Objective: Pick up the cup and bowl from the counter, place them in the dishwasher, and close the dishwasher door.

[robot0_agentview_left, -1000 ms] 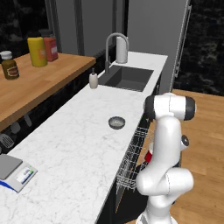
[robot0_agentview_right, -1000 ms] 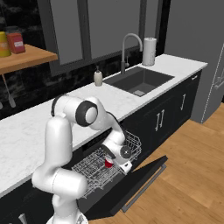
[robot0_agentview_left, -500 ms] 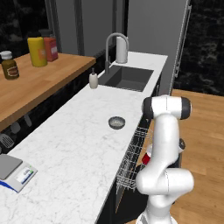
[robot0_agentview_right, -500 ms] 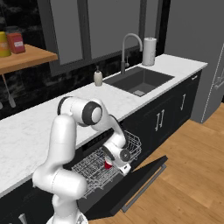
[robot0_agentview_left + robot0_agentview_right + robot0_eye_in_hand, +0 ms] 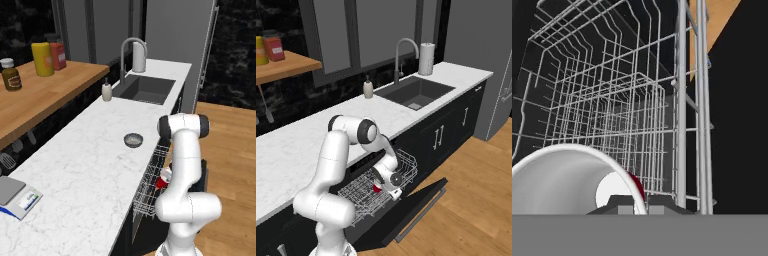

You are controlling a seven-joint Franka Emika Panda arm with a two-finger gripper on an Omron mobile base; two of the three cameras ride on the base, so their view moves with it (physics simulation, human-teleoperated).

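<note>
The small red tapered plastic cup [image 5: 376,188] with its white rim and inside sits low in the pulled-out white wire rack of the dark under-counter dishwasher [image 5: 378,182] — its open mouth faces the hand camera (rim pinched by the closed claw [image 5: 640,202]). The small shallow grey metallic bowl [image 5: 133,140] rests upright on the long white marble-patterned table [image 5: 85,165], near its front edge. The dark flat dishwasher door [image 5: 406,210] hangs partway open, slanting upward and outward.

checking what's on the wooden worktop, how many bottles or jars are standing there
3: a yellow bottle and a red jar side by side at the back, a small brown jar nearer the front. Others may be out of frame.
</note>
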